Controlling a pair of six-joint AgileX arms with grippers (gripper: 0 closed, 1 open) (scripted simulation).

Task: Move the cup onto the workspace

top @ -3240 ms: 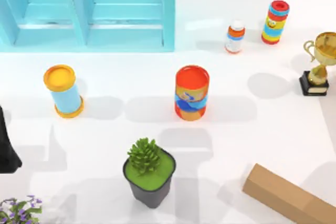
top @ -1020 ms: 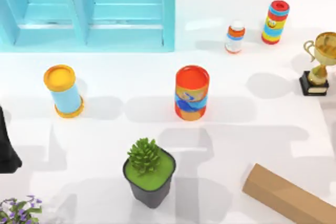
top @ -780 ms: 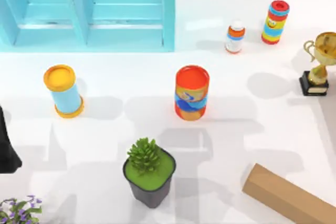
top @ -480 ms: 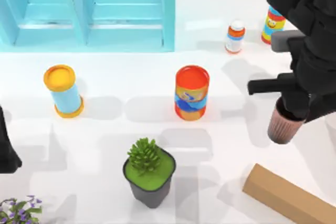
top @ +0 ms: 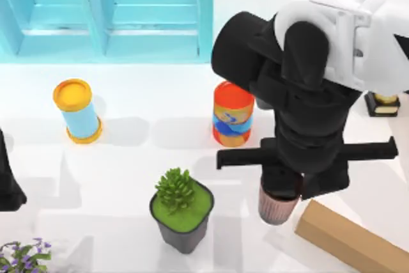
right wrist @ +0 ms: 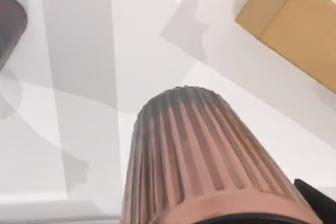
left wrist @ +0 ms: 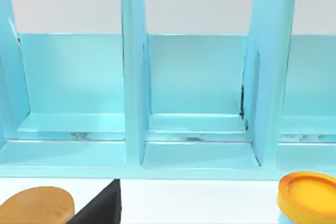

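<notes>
Looked like a rendered sim test bench to me, not a real room: I had a glossy white tabletop with a turquoise shelf unit at the back and random props scattered about, like a potted plant, a trophy and a cardboard box.

My right gripper hangs over the table, between the plant pot to its left and the box to its right, with the cup under it. The canister stands behind the pot, near the table's middle. The tub sits well to the left, in front of the shelf at the back. My left arm is parked at the left edge.
</notes>
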